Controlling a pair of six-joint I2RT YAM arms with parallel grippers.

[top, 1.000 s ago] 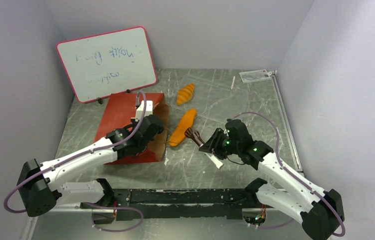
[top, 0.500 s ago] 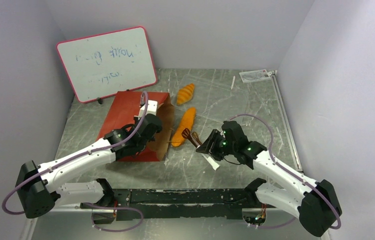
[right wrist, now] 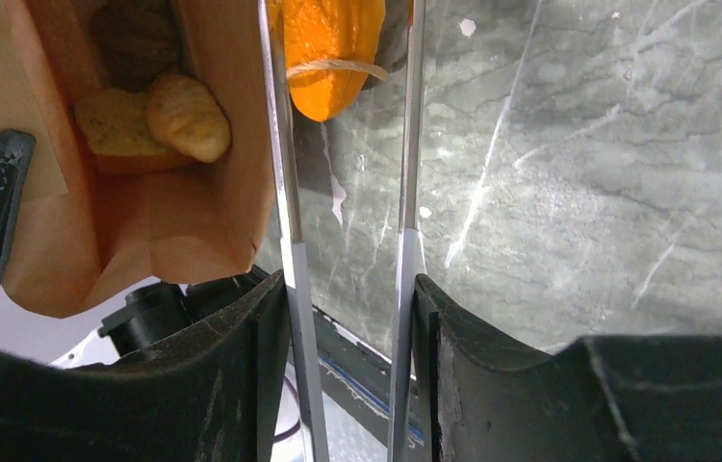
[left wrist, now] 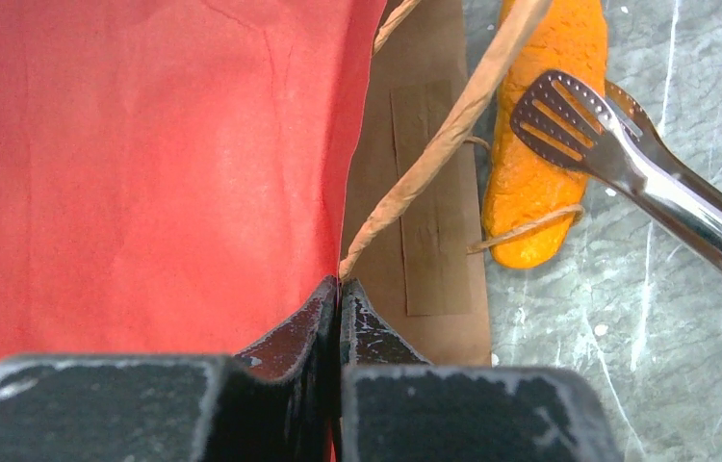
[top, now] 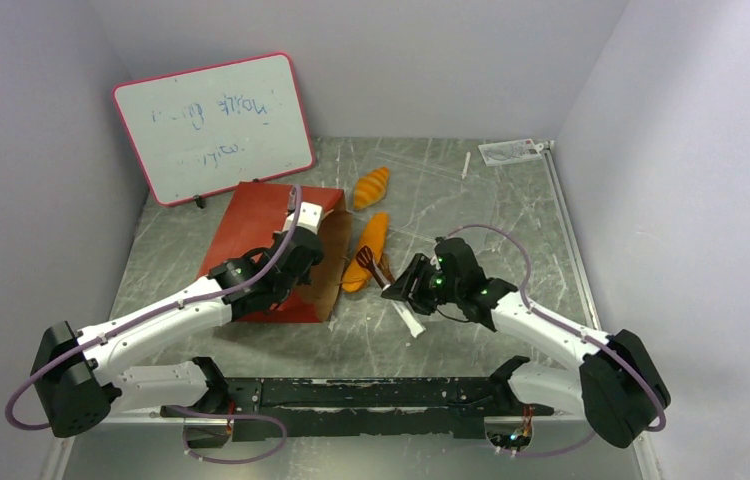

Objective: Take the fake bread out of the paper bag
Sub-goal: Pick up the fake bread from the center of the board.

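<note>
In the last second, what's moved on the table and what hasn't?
The right gripper, gripping the metal tongs, slid left, bringing their tips over the long orange bread. The left gripper, shut on the rim of the paper bag, shifted slightly away from the bases, pulling the bag mouth along. That bread, the shorter orange loaf and the whiteboard stayed put.

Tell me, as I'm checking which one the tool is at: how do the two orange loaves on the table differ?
The near loaf is longer and slimmer; the far loaf is shorter and plumper. The near loaf lies by the paper bag's mouth with a bag handle across it; the far loaf lies apart. The tweezers straddle the near loaf's end, not the far loaf. Both are orange, outside the bag.
</note>
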